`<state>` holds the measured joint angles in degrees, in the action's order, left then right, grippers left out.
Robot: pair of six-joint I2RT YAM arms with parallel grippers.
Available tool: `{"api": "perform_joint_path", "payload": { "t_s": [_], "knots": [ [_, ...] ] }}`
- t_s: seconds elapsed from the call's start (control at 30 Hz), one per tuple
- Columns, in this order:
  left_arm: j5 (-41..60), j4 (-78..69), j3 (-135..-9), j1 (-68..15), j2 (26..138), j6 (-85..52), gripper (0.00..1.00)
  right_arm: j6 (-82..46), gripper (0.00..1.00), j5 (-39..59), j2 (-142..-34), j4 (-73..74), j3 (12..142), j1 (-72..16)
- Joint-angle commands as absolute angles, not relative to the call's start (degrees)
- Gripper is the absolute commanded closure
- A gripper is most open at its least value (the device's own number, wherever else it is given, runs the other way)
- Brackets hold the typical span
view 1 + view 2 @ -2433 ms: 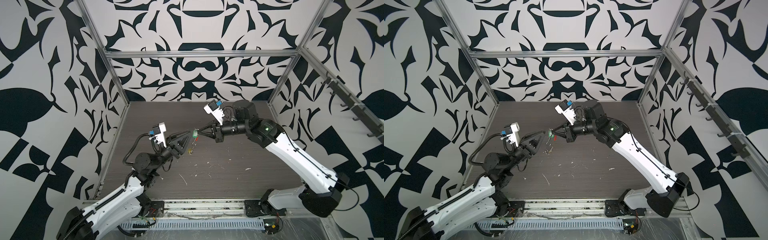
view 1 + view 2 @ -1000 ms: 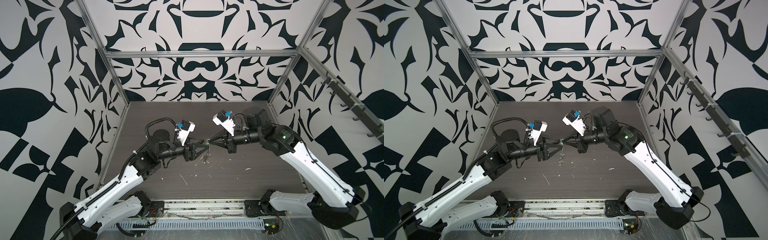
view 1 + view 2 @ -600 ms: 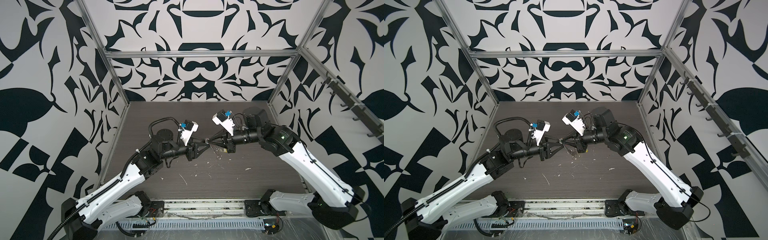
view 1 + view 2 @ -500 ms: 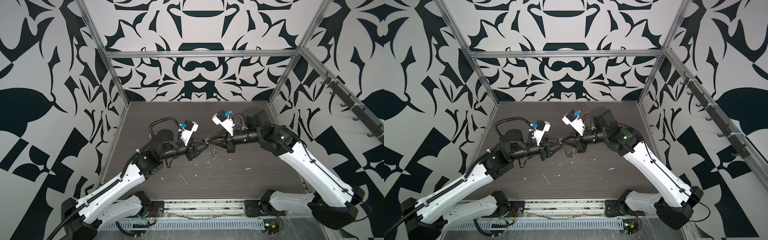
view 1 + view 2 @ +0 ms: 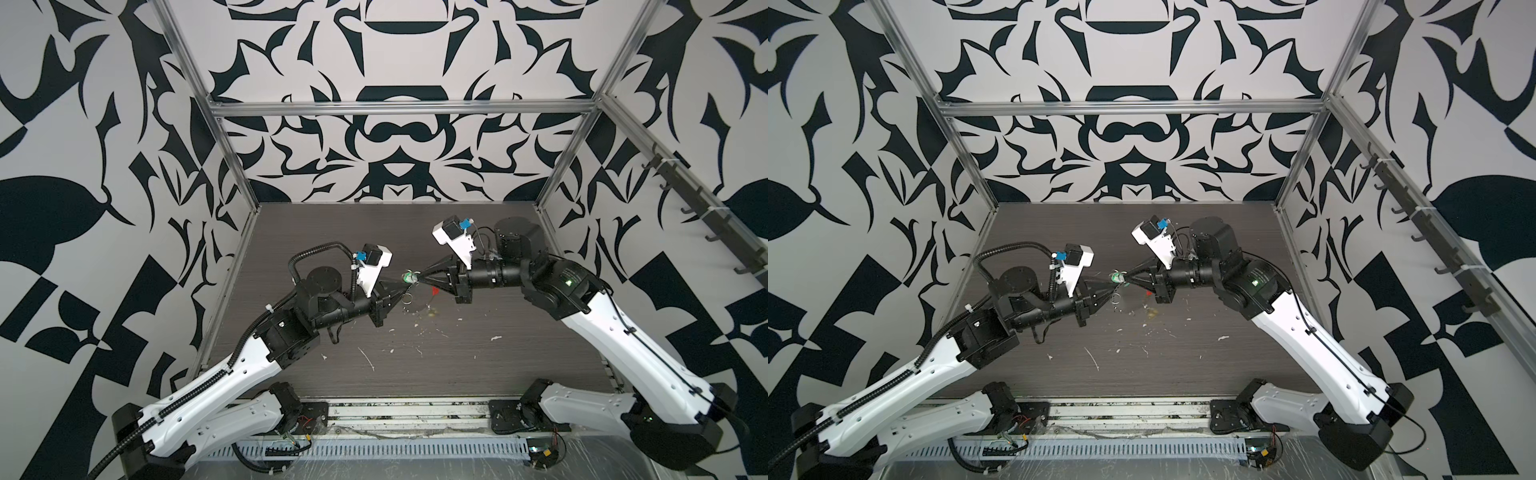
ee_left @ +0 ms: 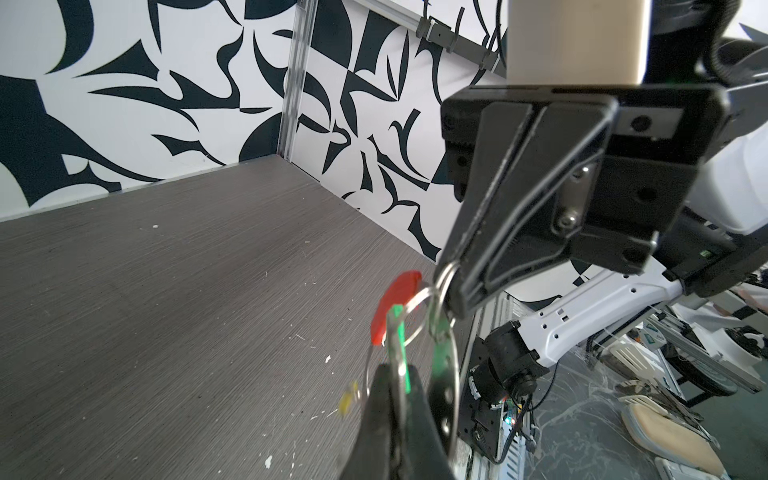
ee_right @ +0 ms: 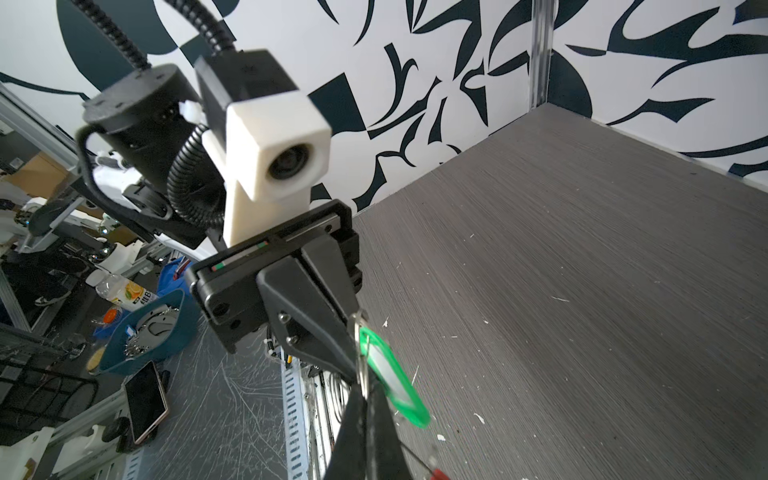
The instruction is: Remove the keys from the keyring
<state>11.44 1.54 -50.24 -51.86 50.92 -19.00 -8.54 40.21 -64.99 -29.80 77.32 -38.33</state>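
- Step: mid-air split of the bunch, both tools clamped on it tip to tip, nothing freed yet.
- Right tool [image 6: 452,289]: closed, pinching the keyring [image 6: 448,395] by a small wire ring [image 6: 444,270] right at its tips. The holed hoop hangs down from that pinch.
- Left tool [image 6: 400,374]: closed on the green tag [image 7: 390,382]. A thin wire loop looks caught in the same pinch, can't tell for sure.
- Green tag sits between the two tool tips, touching both, well clear of the surface [image 6: 166,291].
- Red sleeve [image 6: 397,303]: on the hoop just past the left tool's tips, beside the right tool's tips.
- Yellow tag [image 6: 347,401]: just beside the left tool's fingers, blurred. Can't tell if it hangs or lies on the surface.
- Metal key blades not made out in any view.
- Progress, my read: early. Green tag looks linked to the ring, and I can't tell whether the yellow one is.
- Next move likely calls for: right tool holding the ring steady while the left tool works the green tag's loop round and off, twisting rather than pulling straight.
- Needs: firm pinch on thin wire, small motions, tips kept close.
- Risk: the wire slips out of either pinch and the bunch drops.
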Motion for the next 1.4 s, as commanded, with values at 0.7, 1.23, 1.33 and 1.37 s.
{"api": "perform_joint_path", "payload": {
  "t_s": [0.7, 1.23, 1.33, 1.37],
  "knots": [
    [-5.7, 3.7, -47.7, -58.8, 48.6, -18.5, 0.96, -24.4, 1.0, 40.6, -62.3, -12.0, 72.6, -33.2],
    [0.0, 12.0, -53.8, -58.8, 45.5, -13.1, 0.48, -3.9, 1.0, 57.3, -64.5, -26.5, 75.5, -31.0],
    [-0.2, 11.9, -56.0, -58.3, 47.3, -11.8, 0.48, -3.0, 1.0, 60.1, -65.0, -26.9, 75.5, -31.0],
    [0.0, 11.6, -56.5, -58.0, 47.5, -11.6, 0.48, -2.6, 1.0, 60.4, -65.0, -27.2, 75.5, -31.0]
  ]
}}
